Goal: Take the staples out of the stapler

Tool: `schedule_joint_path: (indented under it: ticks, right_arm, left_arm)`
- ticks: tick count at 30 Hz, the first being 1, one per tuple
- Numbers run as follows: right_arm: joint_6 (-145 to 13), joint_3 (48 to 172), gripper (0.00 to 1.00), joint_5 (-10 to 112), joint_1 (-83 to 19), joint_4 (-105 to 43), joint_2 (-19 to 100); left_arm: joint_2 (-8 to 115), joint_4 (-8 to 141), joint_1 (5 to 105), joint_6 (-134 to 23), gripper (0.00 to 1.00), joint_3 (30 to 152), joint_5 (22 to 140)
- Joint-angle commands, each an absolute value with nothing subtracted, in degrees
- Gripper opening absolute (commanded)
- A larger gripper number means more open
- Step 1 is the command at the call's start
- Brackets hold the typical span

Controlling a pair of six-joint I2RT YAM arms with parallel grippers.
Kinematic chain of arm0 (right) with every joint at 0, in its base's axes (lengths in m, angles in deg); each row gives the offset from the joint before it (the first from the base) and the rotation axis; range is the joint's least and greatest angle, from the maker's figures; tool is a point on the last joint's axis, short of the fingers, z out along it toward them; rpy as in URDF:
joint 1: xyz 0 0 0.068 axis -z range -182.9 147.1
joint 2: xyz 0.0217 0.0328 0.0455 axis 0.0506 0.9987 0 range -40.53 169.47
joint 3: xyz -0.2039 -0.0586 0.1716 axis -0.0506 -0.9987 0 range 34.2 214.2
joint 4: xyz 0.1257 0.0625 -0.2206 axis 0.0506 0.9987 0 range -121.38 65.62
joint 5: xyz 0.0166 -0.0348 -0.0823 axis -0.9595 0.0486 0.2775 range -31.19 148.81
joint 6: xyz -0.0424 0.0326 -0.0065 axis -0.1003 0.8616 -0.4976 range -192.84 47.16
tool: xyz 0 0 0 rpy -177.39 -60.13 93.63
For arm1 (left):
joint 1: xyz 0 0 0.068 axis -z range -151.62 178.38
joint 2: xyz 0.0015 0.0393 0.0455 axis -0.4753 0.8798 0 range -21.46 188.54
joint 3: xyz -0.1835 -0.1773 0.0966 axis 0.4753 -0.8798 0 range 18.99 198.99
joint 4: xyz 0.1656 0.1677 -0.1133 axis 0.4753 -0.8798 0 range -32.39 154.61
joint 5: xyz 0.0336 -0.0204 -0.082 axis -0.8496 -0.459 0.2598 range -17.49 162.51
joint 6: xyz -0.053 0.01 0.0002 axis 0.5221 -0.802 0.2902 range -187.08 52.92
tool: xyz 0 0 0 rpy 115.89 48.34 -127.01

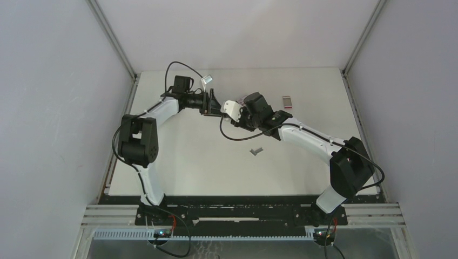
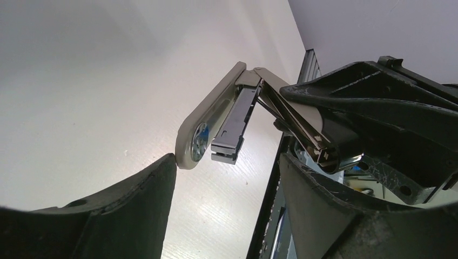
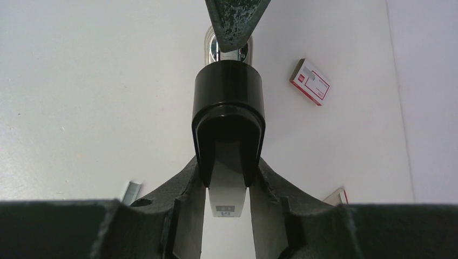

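The right gripper [image 3: 229, 164] clamps the opened stapler [image 2: 233, 123], the left gripper [image 2: 227, 164] gapes at its tip, and staples [image 1: 256, 151] seemingly lie out at six o'clock.

A: Was the light good?
B: Bright and even — only soft shadows lay on the white table [image 1: 189, 162].
A: And sharpness?
B: Overhead was crisp; the left wrist's close fingers [image 2: 124, 216] looked soft, dark.

A robotics lab cell: a flat white tabletop [image 1: 183, 162] boxed by plain grey panels [image 1: 48, 97] on aluminium posts [image 1: 110, 35], with white-and-black robot arms [image 1: 164, 108] [image 1: 302, 135] bolted at its near edge.
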State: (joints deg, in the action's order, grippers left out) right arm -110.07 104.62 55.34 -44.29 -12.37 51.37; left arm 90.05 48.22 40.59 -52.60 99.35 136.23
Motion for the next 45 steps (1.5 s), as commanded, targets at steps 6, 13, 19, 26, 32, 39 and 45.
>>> schedule_joint_path:
  ticks: [6, 13, 19, 26, 32, 39, 45]
  right_arm:
    - [-109.7, 105.3, 0.0, 56.1, -44.3, -18.2, 49.4]
    - [-109.8, 105.0, 0.0, 56.2, -44.0, -18.7, 48.8]
    - [-109.7, 105.0, 0.0, 56.3, -44.0, -19.4, 48.6]
    - [-109.6, 105.0, 0.0, 56.2, -44.2, -19.5, 48.4]
    - [-109.6, 105.0, 0.0, 55.8, -44.2, -19.6, 48.2]
    - [-109.8, 103.5, 0.0, 55.6, -44.7, -20.0, 47.8]
    - [-109.6, 103.0, 0.0, 56.6, -45.3, -21.2, 47.8]
  left_arm:
    - [82.6, 50.2, 40.0, -52.6, 0.75, 97.8, 135.5]
    - [82.0, 47.6, 40.0, -54.9, 0.75, 98.2, 132.1]
    - [84.7, 48.6, 40.5, -53.7, 0.75, 97.2, 134.4]
    - [86.2, 50.3, 42.7, -52.1, 0.75, 97.2, 135.6]
    - [86.5, 50.3, 42.8, -52.1, 0.75, 97.2, 135.6]
    - [87.5, 51.8, 42.8, -50.3, 0.74, 97.1, 136.6]
    - [88.6, 52.7, 43.2, -49.3, 0.73, 97.0, 138.1]
